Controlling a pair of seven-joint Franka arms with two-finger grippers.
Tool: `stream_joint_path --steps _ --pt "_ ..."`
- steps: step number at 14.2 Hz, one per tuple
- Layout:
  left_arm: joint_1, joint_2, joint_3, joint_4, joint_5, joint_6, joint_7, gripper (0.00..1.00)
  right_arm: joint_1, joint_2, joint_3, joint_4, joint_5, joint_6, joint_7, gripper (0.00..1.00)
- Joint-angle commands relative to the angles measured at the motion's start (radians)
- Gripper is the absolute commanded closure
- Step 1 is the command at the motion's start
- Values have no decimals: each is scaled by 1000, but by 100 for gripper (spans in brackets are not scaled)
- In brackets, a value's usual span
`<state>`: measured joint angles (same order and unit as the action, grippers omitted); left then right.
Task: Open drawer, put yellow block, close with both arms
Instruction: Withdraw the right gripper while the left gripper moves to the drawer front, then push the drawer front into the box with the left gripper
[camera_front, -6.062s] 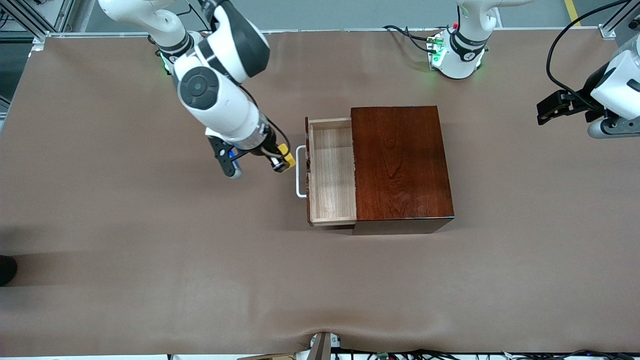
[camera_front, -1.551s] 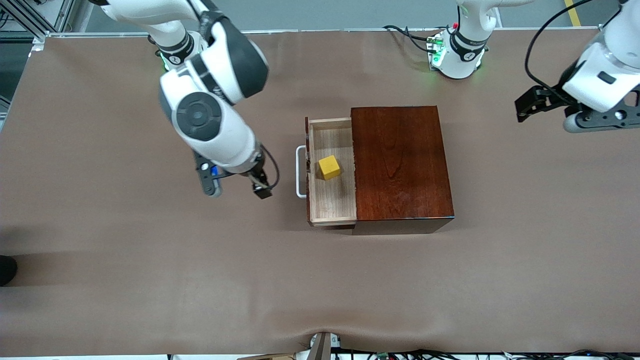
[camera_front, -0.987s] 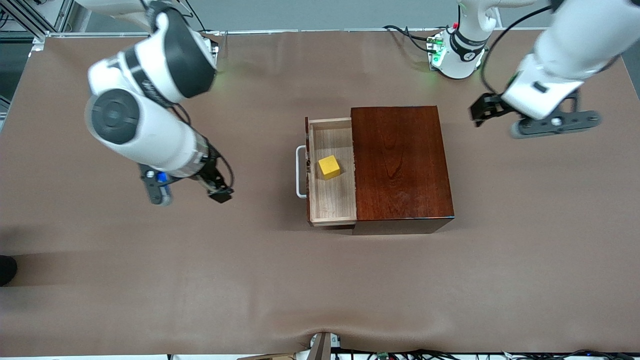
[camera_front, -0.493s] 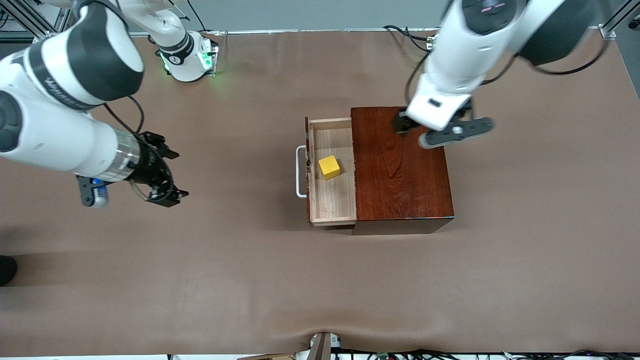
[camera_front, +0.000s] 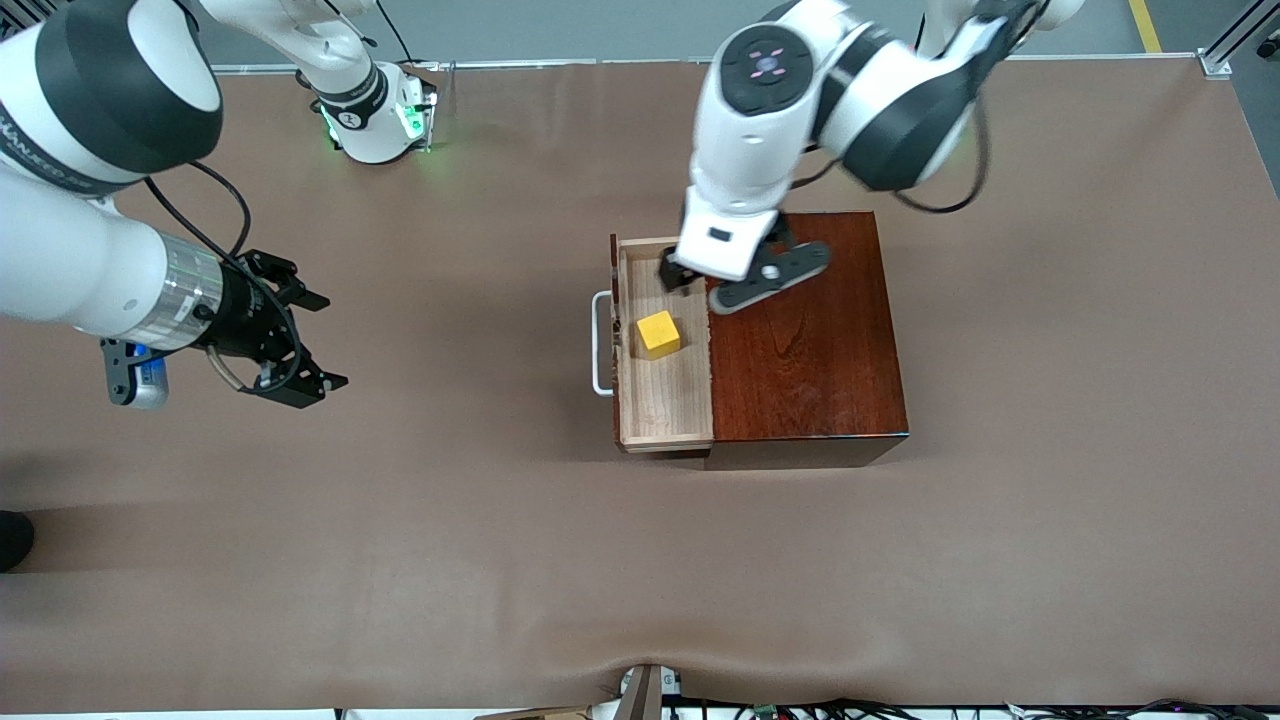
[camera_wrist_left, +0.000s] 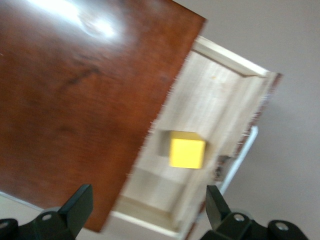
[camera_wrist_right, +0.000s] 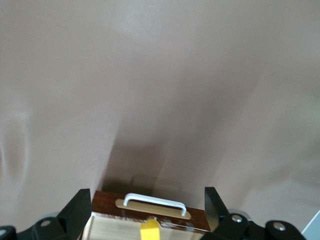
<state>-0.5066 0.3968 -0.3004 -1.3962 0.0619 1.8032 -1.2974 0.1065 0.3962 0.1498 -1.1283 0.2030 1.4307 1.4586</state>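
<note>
The drawer (camera_front: 665, 400) stands pulled out of the reddish-brown box (camera_front: 805, 340), its white handle (camera_front: 600, 345) facing the right arm's end of the table. The yellow block (camera_front: 658, 333) lies in the pale tray. My left gripper (camera_front: 720, 258) hangs open over the seam between box top and drawer. In the left wrist view the yellow block (camera_wrist_left: 187, 152) lies below the open left gripper (camera_wrist_left: 148, 210), with nothing held. My right gripper (camera_front: 322, 340) is open and empty above bare table, well off from the handle. The right wrist view looks back at the handle (camera_wrist_right: 155, 202) and the yellow block (camera_wrist_right: 150, 231).
Brown table cover (camera_front: 640, 570) spreads wide around the box on all sides. The right arm's base (camera_front: 375, 110) stands at the table's back edge. A dark object (camera_front: 12, 540) pokes in at the table's edge near the right arm's end.
The left arm has swung in from its end of the table, across the box top, to the drawer. The right arm has drawn back toward its own end. The block has moved from the right gripper into the drawer.
</note>
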Motion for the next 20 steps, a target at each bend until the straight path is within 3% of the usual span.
stream_joint_path --steps 1,4,7,9,13,17,20 --pt "-78 106 15 106 50 72 -179 0 -88 -22 80 4 4 -64 -165 0" --pt "-197 184 65 143 151 212 -435 0 -103 -56 62 2 -25 -136 -366 0" --pt "-356 276 212 198 153 312 -631 0 -151 -68 59 1 -39 -191 -560 0" --pt "-471 306 323 215 151 361 -715 0 -151 -88 65 -1 -106 -219 -671 0" --pt "-529 362 362 223 153 433 -864 0 -160 -108 60 -8 -154 -239 -918 0" --pt "-641 396 475 221 151 423 -927 0 -192 -138 16 -47 -157 -245 -1165 0" --pt "-656 430 488 221 157 401 -990 0 -232 -197 11 -119 -154 -234 -1303 0"
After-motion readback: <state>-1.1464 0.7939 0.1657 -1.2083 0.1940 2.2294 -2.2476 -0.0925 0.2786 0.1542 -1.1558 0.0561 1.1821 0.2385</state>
